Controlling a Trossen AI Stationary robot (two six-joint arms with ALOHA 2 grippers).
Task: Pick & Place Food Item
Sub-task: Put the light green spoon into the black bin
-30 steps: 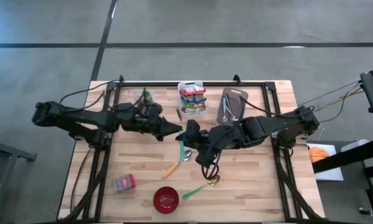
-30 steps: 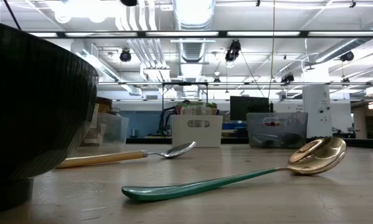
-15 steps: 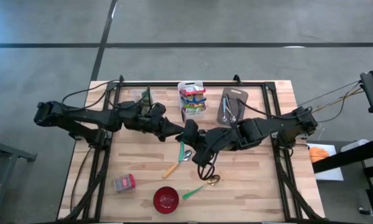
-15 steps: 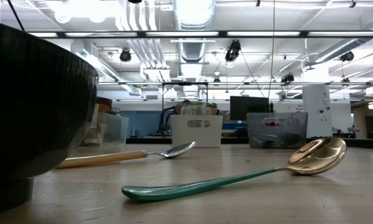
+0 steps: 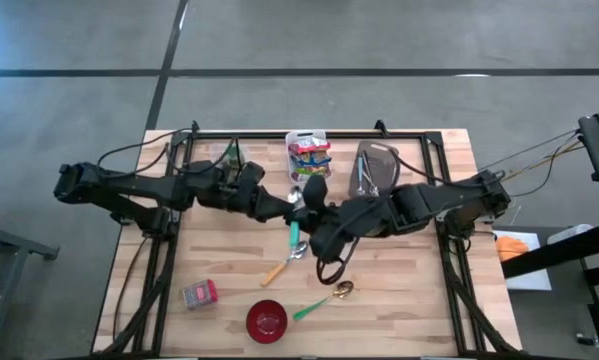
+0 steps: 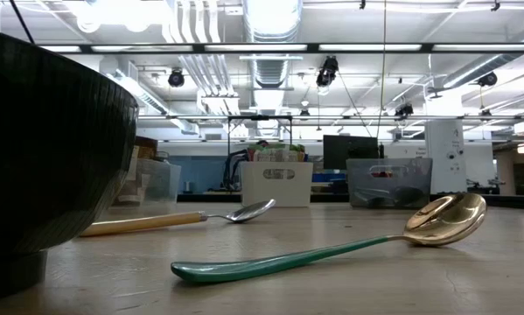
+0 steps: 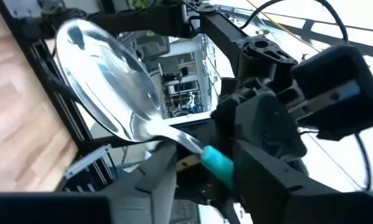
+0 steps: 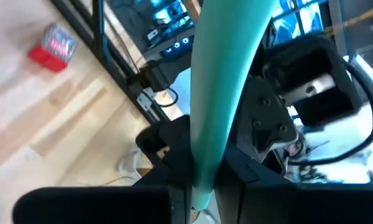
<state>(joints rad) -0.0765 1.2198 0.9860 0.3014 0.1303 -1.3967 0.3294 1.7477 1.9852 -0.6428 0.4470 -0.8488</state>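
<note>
Just below the snack basket, a teal-handled spoon is hanging between both grippers, handle toward the right gripper, which is clamping it; the left gripper is loosening beside the bowl end.

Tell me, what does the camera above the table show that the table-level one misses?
Only the high view shows both arms meeting mid-table, the right gripper shut on a teal-handled spoon beside the left gripper, plus a red bowl and red packet. Only the low view shows ceiling lights and the room behind. Both show the wooden-handled spoon, the green-handled gold spoon and the white snack bin.
</note>
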